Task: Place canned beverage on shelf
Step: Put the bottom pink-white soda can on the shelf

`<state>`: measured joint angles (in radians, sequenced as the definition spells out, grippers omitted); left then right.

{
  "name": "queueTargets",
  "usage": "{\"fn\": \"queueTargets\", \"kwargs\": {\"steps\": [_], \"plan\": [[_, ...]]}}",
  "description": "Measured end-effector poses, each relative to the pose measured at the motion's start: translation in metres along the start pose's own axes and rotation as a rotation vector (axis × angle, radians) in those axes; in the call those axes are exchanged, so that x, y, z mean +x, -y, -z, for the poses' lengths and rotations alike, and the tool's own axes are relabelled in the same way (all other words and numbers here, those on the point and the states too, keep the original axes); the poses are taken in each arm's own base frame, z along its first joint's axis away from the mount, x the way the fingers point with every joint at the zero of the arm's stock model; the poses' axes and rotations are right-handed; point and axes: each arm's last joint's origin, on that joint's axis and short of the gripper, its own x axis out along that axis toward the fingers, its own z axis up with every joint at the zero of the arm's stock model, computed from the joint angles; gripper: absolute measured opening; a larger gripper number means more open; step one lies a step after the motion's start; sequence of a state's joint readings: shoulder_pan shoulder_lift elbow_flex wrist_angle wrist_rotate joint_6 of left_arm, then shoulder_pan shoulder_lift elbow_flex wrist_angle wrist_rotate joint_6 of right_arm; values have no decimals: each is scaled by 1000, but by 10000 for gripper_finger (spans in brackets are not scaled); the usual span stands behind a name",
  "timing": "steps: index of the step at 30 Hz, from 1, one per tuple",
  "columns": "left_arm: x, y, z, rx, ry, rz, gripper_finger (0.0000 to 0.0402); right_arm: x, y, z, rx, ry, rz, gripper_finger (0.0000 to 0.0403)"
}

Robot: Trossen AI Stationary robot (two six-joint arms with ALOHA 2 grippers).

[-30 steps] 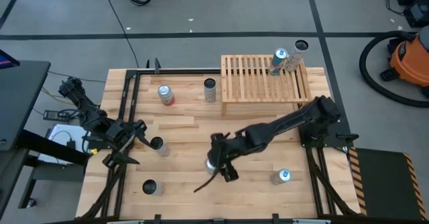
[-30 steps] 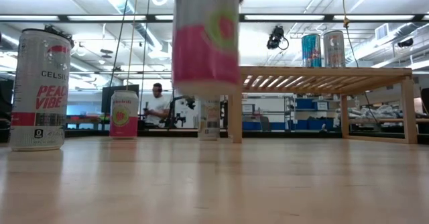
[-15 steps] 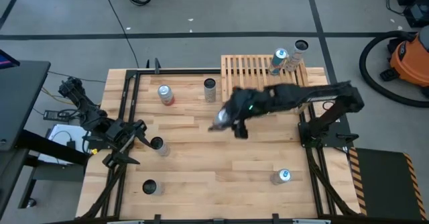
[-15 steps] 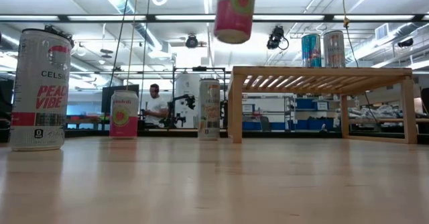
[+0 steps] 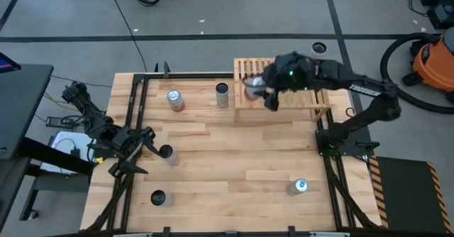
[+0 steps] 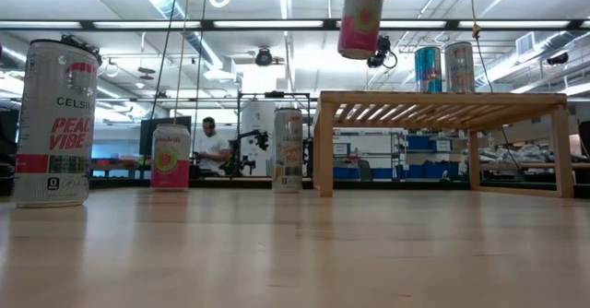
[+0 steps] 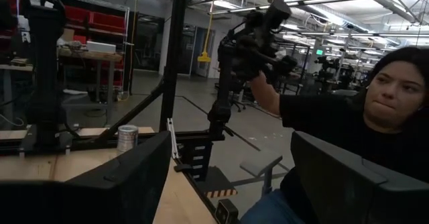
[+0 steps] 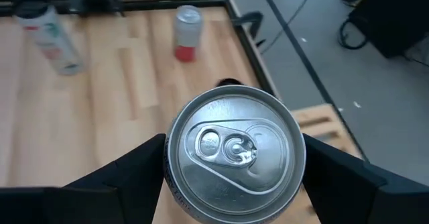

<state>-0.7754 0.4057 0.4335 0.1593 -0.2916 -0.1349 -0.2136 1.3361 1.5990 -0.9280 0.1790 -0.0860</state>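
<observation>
A pink-and-white can hangs in the air with my right gripper shut on it. It is over the left part of the light-wood slatted shelf at the table's far right. In the right wrist view its silver top faces the camera. Two more cans stand on the shelf's far right part. My left gripper waits open at the table's left edge with nothing between its fingers. My right gripper pinches the can between its two fingers, which lie on opposite sides of its wall just under the top rim. They come from above, slanting down. The can hangs below them, slightly tilted, clear of the shelf and the table.
Loose cans stand on the table: a pink one and a dark-topped one left of the shelf, one beside my left gripper, one near left, one near right. A person sits beyond the table.
My right gripper has carried the can up and away from the middle of the table's near half toward the far edge and the right. It is now over the shelf's left part. The can has stayed in the hold, clear of the table.
</observation>
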Motion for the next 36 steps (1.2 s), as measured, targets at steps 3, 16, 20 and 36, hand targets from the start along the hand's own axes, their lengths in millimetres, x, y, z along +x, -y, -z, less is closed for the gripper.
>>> {"fn": "queueTargets", "kwargs": {"steps": [3,16,20,36], "plan": [[0,0,0,0,0,0,316,0,19,4,9,-23,41,310],[0,0,0,0,0,0,316,-1,97,24,168,-37,81,310],[0,0,0,0,0,0,316,-1,113,31,213,-61,92,310],[0,0,0,21,0,0,316,24,127,45,225,-207,60,310]]}}
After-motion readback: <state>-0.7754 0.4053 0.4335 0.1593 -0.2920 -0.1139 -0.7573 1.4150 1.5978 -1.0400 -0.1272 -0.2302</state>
